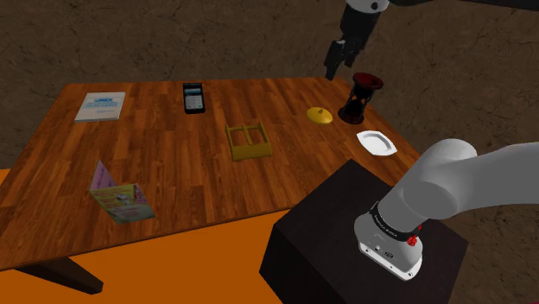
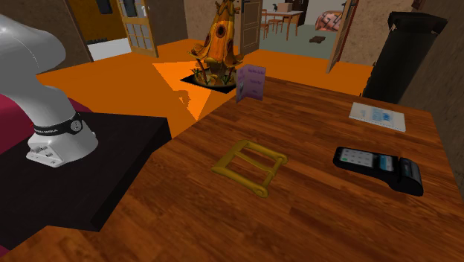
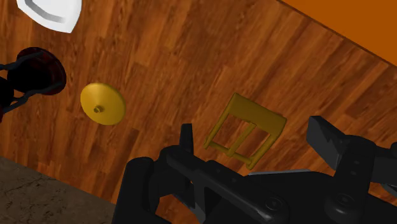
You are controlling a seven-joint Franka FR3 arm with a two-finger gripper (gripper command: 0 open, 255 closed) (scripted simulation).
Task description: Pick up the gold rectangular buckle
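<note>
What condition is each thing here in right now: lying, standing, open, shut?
Pincer: open, empty, hanging high above the table.
Gold buckle: lying flat on the table, nothing touching it.
Hourglass: standing upright.
Yellow disc: lying flat beside the hourglass.
White dish: sitting on the table, nothing in it.
Black card reader: lying face up.
White booklet: lying flat, shut.
Colourful booklet: standing on edge, partly open.
</note>
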